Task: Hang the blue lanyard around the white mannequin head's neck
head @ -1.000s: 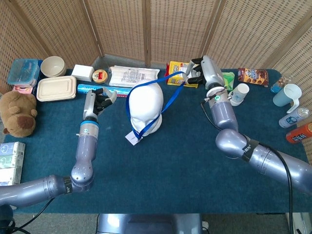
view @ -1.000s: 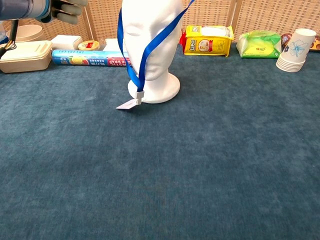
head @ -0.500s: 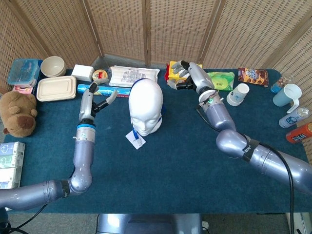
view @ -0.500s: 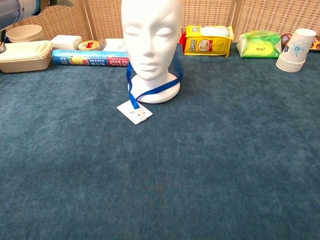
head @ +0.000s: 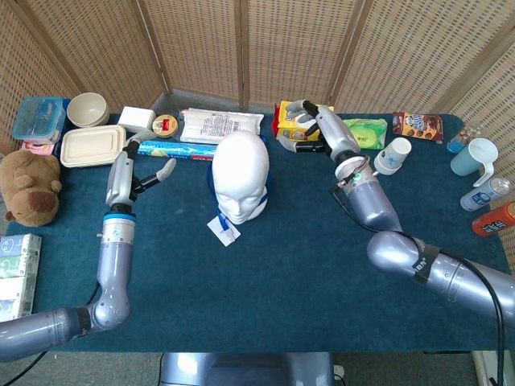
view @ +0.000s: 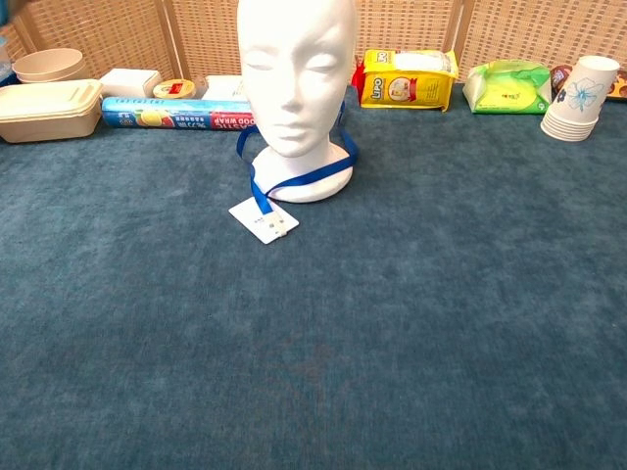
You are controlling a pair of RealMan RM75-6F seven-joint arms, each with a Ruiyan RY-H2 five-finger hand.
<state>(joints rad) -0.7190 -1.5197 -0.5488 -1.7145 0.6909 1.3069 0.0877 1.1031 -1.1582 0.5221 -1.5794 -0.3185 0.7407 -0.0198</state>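
Note:
The white mannequin head (head: pixel 241 176) (view: pixel 297 73) stands upright on the blue cloth. The blue lanyard (view: pixel 294 179) (head: pixel 213 186) loops around its neck and drapes over its base. Its white card (view: pixel 264 220) (head: pixel 223 228) lies flat on the cloth in front. My left hand (head: pixel 133 178) hovers to the left of the head with fingers spread and holds nothing. My right hand (head: pixel 310 123) is raised behind and right of the head, over the yellow packet, fingers apart and empty. Neither hand shows in the chest view.
Along the back stand a beige lunch box (head: pixel 93 145), a bowl (head: pixel 87 108), a blue wrap roll (view: pixel 176 113), a yellow packet (view: pixel 408 78), a green packet (view: pixel 507 86) and stacked paper cups (view: pixel 581 98). A teddy bear (head: pixel 29 188) sits at the left edge; bottles (head: pixel 488 193) stand at the right.
The lanyard, held stretched over the head a second ago, has dropped around the neck and both hands have let go. The left hand has drawn away leftward; the right hand stays raised.

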